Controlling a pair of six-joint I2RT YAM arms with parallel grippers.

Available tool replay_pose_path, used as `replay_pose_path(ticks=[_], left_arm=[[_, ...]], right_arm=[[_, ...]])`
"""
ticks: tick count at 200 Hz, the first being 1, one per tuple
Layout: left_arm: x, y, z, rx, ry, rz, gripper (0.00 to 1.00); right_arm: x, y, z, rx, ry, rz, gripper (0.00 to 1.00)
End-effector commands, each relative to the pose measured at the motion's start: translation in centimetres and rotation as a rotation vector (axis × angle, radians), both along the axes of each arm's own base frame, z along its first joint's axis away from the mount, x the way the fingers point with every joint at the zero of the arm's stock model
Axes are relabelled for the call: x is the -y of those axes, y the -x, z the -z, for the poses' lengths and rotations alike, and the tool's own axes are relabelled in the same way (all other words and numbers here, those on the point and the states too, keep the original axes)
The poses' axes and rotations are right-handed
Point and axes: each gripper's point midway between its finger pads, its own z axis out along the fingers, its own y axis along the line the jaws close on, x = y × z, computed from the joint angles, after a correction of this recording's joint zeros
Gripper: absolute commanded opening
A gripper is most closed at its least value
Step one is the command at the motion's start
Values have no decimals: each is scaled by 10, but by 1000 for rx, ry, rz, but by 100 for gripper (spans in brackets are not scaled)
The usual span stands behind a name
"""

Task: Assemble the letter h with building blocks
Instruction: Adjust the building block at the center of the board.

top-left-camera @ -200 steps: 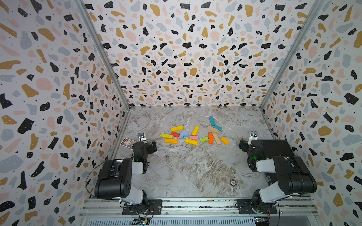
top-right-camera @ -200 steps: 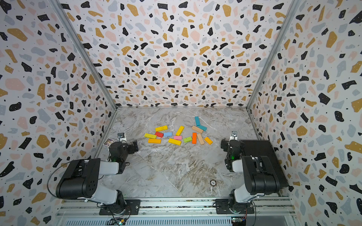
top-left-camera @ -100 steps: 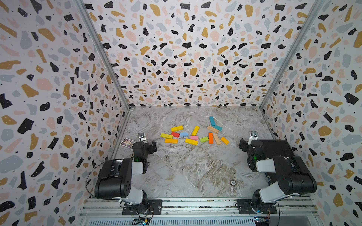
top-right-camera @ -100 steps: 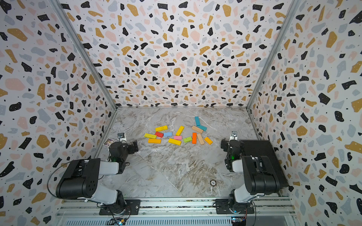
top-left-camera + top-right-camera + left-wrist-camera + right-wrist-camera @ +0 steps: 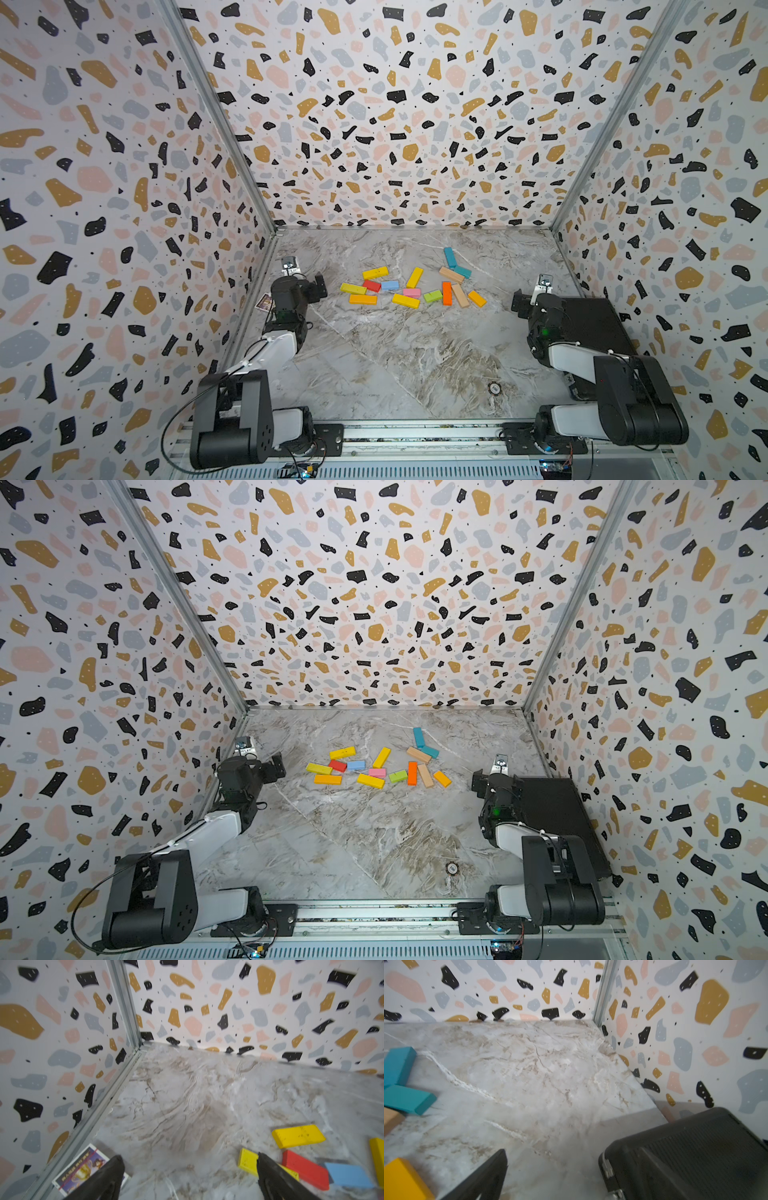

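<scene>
As no letter has been started yet, the building blocks (image 5: 405, 301) lie loose and flat in a ragged band across the middle of the table (image 5: 395, 353), somewhat toward the back wall. Yellow, red, blue and orange pieces sit on the left arm's side. Green, orange and tan pieces sit centrally, and two teal bars (image 5: 449, 257) lie furthest back. Several touch or nearly touch: the red block (image 5: 304, 1167) lies against the blue one (image 5: 349, 1176) and close to a yellow bar (image 5: 247, 1161). The left gripper (image 5: 189, 1159) hangs just beside that yellow bar, jaws spread wide with nothing between them, and a printed card (image 5: 83, 1167) lies by the wall on its other side. The right gripper (image 5: 573, 1153) is likewise wide open and empty, near the small orange block (image 5: 477, 299), with a black case (image 5: 590, 328) beside it. Judgement: the step in hand is the first pick. It would go best to take a long bar with free sides, such as the outermost yellow one, closing across its narrow width and coming straight down so the neighbours are not nudged. The bare marble nearer the arms looks the better building ground. Lay the tall stem first, then the arch and short leg square against it. Risk: crowded pieces may drag along, so take outliers before the packed middle.
</scene>
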Motion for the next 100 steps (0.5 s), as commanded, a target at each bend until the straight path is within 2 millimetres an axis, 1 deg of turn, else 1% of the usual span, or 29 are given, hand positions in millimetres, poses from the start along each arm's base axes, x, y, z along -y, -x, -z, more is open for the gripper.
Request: replay_pose_path(ticks=[1, 7, 22, 26, 32, 39, 43, 51, 58, 67, 70, 78, 86, 90, 93, 97, 100], left_arm=[[4, -4, -13, 8, 126, -15, 99], [4, -7, -20, 21, 159, -26, 99], [-1, -12, -29, 53, 276, -89, 99], [-3, -12, -31, 70, 322, -117, 99], [-9, -10, -30, 64, 400, -175, 99], [-16, -4, -25, 30, 481, -266, 99], [-24, 4, -20, 7, 510, -339, 99], [-33, 16, -14, -22, 583, -443, 99], [-32, 18, -15, -22, 601, -435, 99], [-26, 13, -23, 23, 615, -372, 99], [-24, 12, -25, 33, 622, -357, 99], [-19, 11, -29, 52, 643, -319, 99], [-17, 11, -34, 64, 661, -300, 99], [-16, 11, -35, 67, 676, -304, 99], [-17, 11, -34, 69, 695, -312, 99], [-15, 11, -33, 63, 710, -309, 99], [-13, 10, -33, 56, 719, -295, 99]], right_arm=[[0, 1, -19, -19, -26, 40, 99], [-1, 0, -24, -14, -40, 42, 99], [-1, -3, -36, -13, -49, 75, 99], [1, -4, -38, -16, -60, 99, 99], [7, -4, -39, -23, -89, 151, 100], [13, -3, -41, -10, -140, 220, 99], [16, -3, -42, 9, -180, 260, 99], [20, 1, -39, 30, -272, 330, 99], [21, 10, -33, 12, -355, 390, 99], [25, 23, -28, 12, -443, 472, 99], [23, 23, -26, 10, -462, 460, 99], [10, 14, -26, 25, -494, 349, 99], [-1, 7, -28, 65, -531, 266, 90], [-4, 6, -29, 86, -555, 250, 88], [-6, 6, -27, 97, -575, 247, 88], [-7, 6, -26, 109, -606, 248, 91], [-8, 6, -24, 111, -626, 249, 98]])
